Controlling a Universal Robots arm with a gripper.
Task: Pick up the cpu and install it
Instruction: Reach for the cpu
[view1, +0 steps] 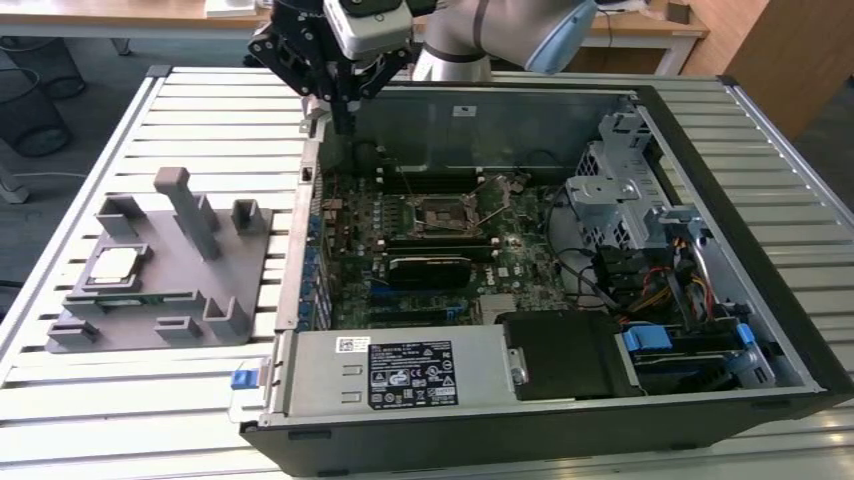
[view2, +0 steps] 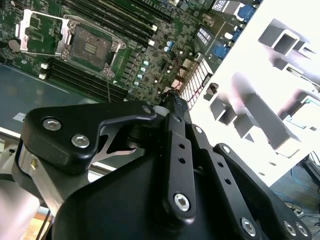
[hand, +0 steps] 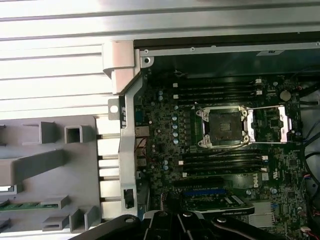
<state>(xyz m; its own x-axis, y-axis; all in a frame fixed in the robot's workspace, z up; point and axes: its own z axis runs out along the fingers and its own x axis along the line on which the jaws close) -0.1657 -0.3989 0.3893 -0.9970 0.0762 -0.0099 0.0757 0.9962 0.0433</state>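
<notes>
The cpu (view1: 114, 265), a small silvery square chip, lies in a recess of the grey holder block (view1: 174, 300) at the exterior view's left, outside the computer case. My gripper (view1: 344, 126) hangs above the case's far left corner, well away from the cpu, its black fingers drawn together to a point with nothing between them. The second wrist view looks along the closed fingers (view2: 174, 100) toward the motherboard. The cpu socket (view1: 441, 215) on the green motherboard stands open with its metal frame and lever raised; it also appears in both wrist views (hand: 222, 127) (view2: 90, 47).
The open black case (view1: 747, 200) has steel walls, a drive cage (view1: 621, 190), cables and a power supply (view1: 400, 375) around the motherboard. A green memory stick (hand: 25, 205) sits in the holder block. Everything rests on a slatted metal table (view1: 134, 420).
</notes>
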